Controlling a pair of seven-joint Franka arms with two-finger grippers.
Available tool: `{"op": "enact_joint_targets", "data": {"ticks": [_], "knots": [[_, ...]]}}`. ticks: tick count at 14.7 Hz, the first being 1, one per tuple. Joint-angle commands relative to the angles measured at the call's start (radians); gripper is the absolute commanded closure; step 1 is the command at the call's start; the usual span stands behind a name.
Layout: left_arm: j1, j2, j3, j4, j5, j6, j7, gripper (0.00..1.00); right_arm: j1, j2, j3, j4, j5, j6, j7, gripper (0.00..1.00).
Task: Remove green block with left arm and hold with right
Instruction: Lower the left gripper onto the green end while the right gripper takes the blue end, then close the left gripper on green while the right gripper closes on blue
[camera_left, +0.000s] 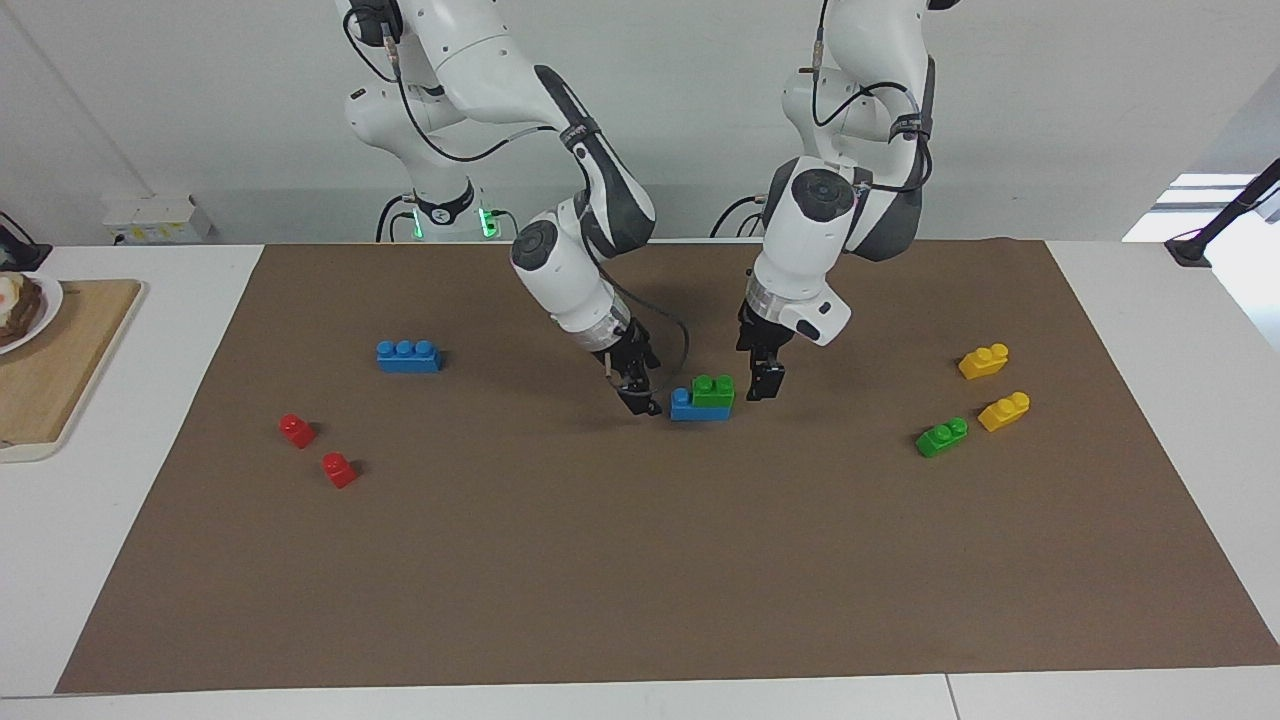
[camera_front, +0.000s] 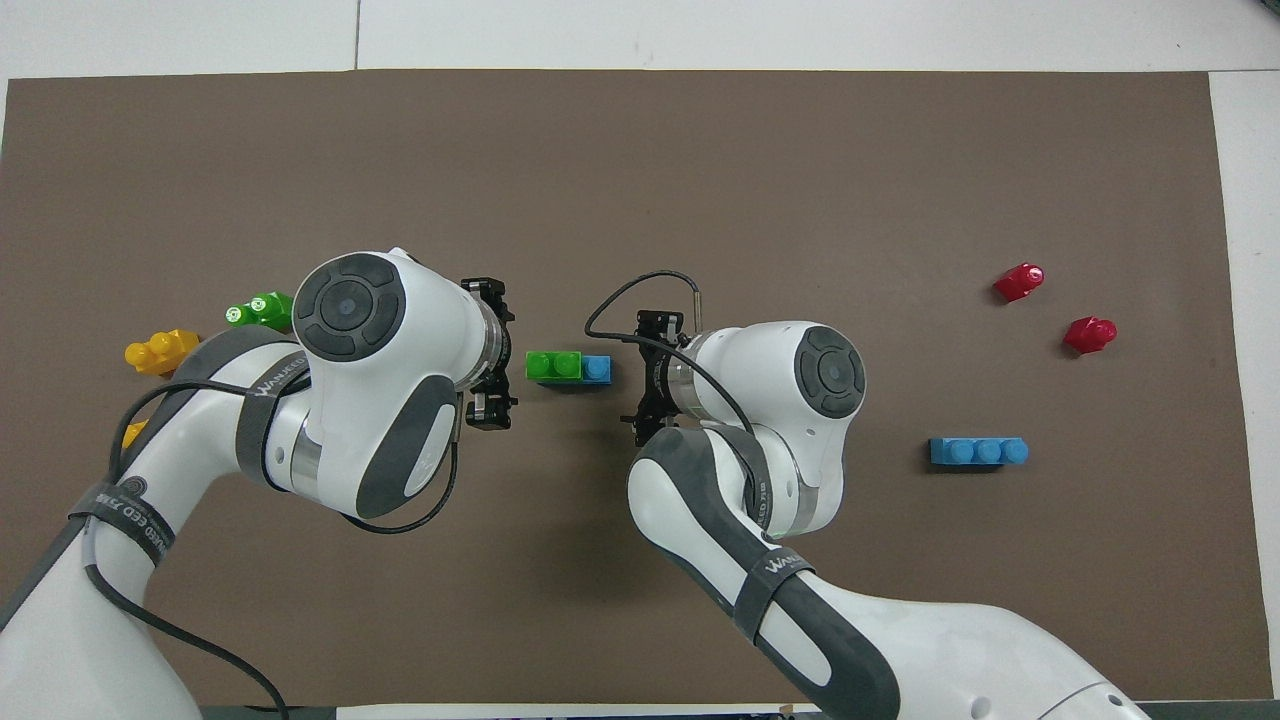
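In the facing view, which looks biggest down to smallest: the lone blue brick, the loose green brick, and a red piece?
1. Lone blue brick, three studs long.
2. Loose green brick, two studs.
3. Either red piece, single stud; the two look alike.

All lie at similar depth, so the order seems safe.

Grey arm bands (camera_front: 125, 512) carry lettering, not clearly legible.

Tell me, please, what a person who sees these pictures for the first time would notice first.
Two white arms lean in over the middle of the brown mat, closing on a small stack: the green block sits on a blue brick. The left tool and the right tool flank that stack, neither touching it. Loose bricks lie toward both ends of the table.
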Motion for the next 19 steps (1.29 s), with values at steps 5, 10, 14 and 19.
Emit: {"op": "enact_joint_targets", "data": {"ticks": [5, 10, 14, 19], "knots": [[-0.052, 0.059, 0.02, -0.03, -0.003, 0.113, -0.091, 0.0, 0.044, 0.05, -0.001, 0.026, 0.02, 0.062, 0.003, 0.0], [-0.071, 0.091, 0.02, -0.023, 0.003, 0.125, -0.113, 0.0, 0.044, 0.077, -0.002, 0.046, 0.02, 0.088, -0.002, 0.0], [-0.072, 0.091, 0.02, -0.021, 0.004, 0.128, -0.113, 0.0, 0.041, 0.096, -0.002, 0.066, 0.018, 0.094, -0.007, 0.0], [-0.077, 0.091, 0.02, -0.021, 0.004, 0.13, -0.115, 0.0, 0.038, 0.115, -0.002, 0.084, 0.018, 0.096, -0.007, 0.0]]}}
